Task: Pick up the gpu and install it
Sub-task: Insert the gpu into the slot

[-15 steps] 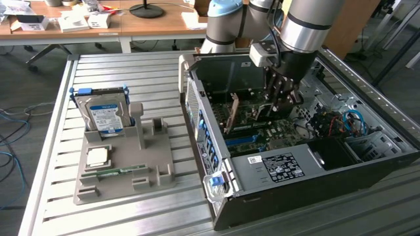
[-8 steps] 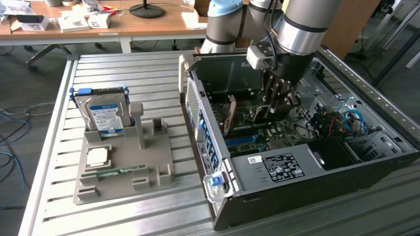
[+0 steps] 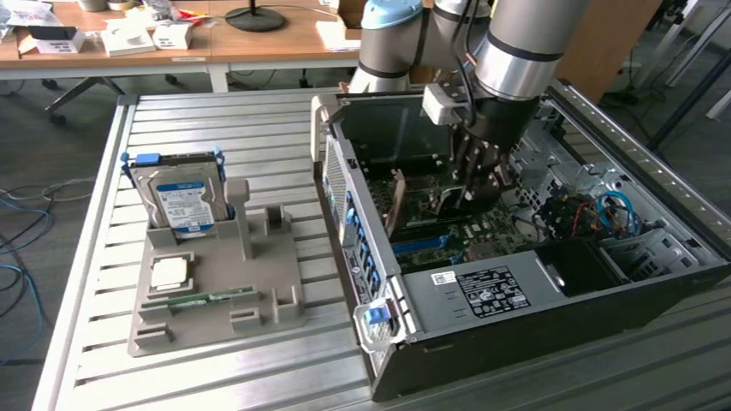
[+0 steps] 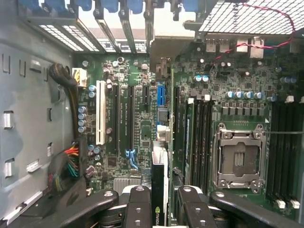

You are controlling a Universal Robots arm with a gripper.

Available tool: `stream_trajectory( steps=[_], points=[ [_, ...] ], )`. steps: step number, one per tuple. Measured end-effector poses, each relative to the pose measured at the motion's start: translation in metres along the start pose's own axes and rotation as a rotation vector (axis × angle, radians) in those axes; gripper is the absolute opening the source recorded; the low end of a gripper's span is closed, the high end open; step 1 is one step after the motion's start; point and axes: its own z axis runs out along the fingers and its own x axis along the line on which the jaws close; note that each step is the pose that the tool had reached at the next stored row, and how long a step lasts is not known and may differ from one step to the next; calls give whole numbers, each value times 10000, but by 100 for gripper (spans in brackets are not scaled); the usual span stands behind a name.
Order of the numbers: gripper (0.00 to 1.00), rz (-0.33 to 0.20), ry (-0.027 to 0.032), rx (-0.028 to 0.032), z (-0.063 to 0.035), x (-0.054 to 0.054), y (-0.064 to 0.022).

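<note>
Exterior view: the arm is seen reaching down into the open case (image 3: 514,360), which lies on its side on the slatted table (image 3: 228,120). The gripper (image 3: 474,184) is sunk inside the case, just above the motherboard (image 3: 457,235). Beside the case, on the exterior view's left, a grey holder (image 3: 274,282) is noted, with a hard drive (image 3: 181,201) stood upright in it and a memory stick (image 3: 211,299) laid flat.

Wrist view: the grip is made plain. The gpu (image 4: 159,209) is seen edge-on, clamped between the two black fingers (image 4: 140,209) of the gripper (image 4: 165,192); a green logo is read on its edge. The card is held inside the case, over the motherboard (image 4: 142,76), in line with a blue slot (image 4: 160,95). Whether its edge touches the slot cannot be told. An open CPU socket (image 4: 237,159) is noted to one side of the card, further slots to the other.
</note>
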Motion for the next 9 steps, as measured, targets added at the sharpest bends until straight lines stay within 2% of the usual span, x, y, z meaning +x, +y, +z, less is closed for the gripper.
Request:
stream_trajectory(
  steps=[9],
  points=[
    [26, -1, 4, -1, 110, 1, 26]
  ],
)
